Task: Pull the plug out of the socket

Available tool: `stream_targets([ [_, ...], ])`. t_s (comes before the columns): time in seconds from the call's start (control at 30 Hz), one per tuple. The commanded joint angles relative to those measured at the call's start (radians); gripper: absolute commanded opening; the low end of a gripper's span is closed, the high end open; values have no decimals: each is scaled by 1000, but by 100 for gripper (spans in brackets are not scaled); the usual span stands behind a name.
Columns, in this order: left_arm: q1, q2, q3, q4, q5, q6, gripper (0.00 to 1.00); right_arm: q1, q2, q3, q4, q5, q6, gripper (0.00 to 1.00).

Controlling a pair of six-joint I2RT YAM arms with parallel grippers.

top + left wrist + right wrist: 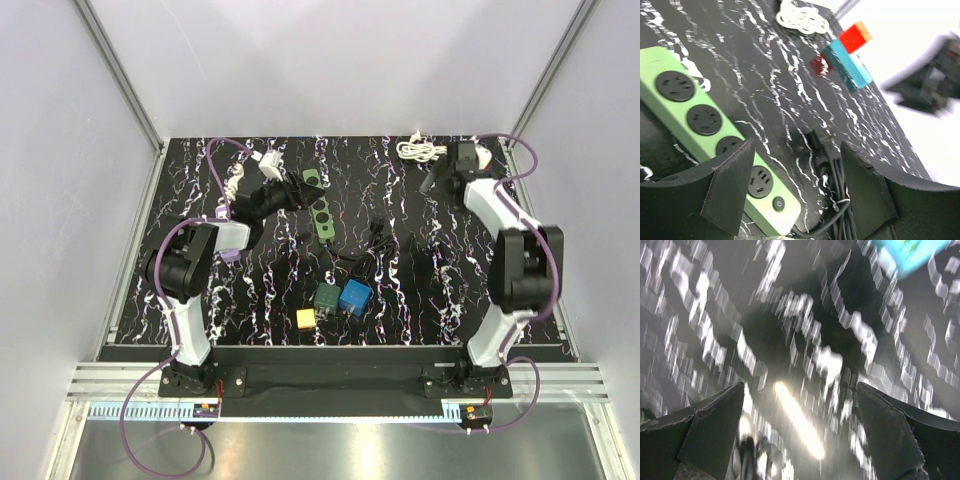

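Now both jaws wide, empty; left above socket strip (700, 120).

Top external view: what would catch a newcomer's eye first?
The light green power strip lies mid-table on the black marbled table, with the open left hand close beside it. A blue block and a yellow block sit nearer the front edge.

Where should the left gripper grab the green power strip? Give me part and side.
Take the power strip across its narrow width, near the switch end, coming straight down from above. It lies flat, long and slim, so open jaws should fit over its two long sides.
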Motion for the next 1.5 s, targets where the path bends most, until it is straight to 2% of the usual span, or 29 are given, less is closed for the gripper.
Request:
stream_targets([
  [0.0,13,17,25,114,65,-10,73,-126,127,127,86,-32,-5,100],
  [0.13,19,43,38,140,92,-42,73,-191,303,302,92,-38,-114,100],
  [0.33,19,69,52,169,114,-71,74,-276,454,463,57,-96,-229,100],
  [0.53,19,81,55,182,119,-83,73,-285,551,535,7,-128,-337,100],
  [0.8,19,95,60,196,126,-100,74,-285,603,561,-18,-93,-384,100],
  [1.17,19,101,61,194,123,-102,73,-274,546,522,-55,-178,-295,72],
  [1.27,19,103,64,189,125,-102,73,-248,493,483,-53,-165,-277,56],
  [1.3,19,103,64,189,126,-102,73,-238,470,463,-52,-164,-274,44],
  [1.33,19,106,64,191,125,-103,73,-230,459,454,-55,-162,-262,37],
  [1.47,19,111,68,194,129,-108,73,-175,387,361,-52,-155,-240,28],
])
